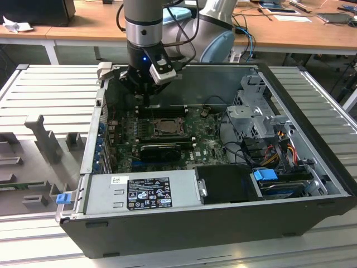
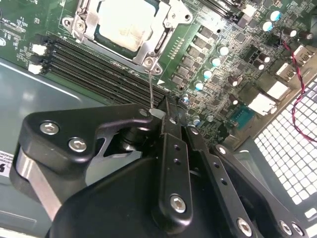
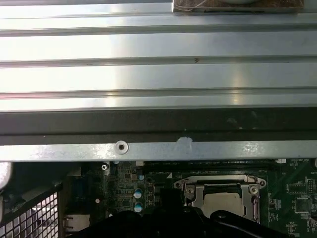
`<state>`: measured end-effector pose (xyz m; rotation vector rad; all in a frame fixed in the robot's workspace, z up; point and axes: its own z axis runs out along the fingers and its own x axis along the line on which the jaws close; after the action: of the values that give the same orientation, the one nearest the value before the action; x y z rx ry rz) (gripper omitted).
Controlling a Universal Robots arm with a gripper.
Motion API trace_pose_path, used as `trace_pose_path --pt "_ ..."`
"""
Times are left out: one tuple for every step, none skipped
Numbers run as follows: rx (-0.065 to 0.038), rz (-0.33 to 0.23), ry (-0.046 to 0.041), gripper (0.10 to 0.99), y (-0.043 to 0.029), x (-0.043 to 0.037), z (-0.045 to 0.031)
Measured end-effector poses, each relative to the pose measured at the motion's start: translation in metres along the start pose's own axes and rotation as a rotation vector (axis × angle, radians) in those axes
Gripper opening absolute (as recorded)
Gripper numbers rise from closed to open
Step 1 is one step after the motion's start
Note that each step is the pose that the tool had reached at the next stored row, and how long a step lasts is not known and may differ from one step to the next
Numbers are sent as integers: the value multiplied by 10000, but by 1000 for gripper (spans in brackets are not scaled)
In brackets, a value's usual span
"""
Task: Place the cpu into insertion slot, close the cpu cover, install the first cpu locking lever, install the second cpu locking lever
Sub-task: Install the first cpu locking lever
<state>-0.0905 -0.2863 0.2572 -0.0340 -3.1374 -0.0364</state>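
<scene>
Presently the chip (image 2: 126, 22) sits under the lowered cover (image 2: 119, 48), and the closed pincer (image 2: 161, 114) is at the end of one thin locking lever (image 2: 150, 87), which appears not yet latched down.

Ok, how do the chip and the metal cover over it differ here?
The chip is a solid, pale silvery square; the cover is a darker metal frame with a big central cut-out. The chip sits inside, showing through that opening; the cover lies on top around its edges. Both lie flat on the green board. The closed hand is beside a thin wire lever at the cover's corner.
</scene>
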Motion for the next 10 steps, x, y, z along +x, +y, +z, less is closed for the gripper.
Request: trace_pose_path --pt "0 -1 0 106 0 -7 0" --pt "0 1 1 106 0 -14 0" --pt "0 0 1 106 1 -21 0" --pt "1 0 0 106 1 -26 1" --pt "0 0 1 106 1 -34 1" --pt "0 -1 0 106 1 -43 1" --pt "1 0 0 106 1 -49 1" --pt "0 -1 0 106 1 -61 2" --pt "1 -1 1 106 2 -71 2" --pt "0 -1 0 106 2 -78 3"
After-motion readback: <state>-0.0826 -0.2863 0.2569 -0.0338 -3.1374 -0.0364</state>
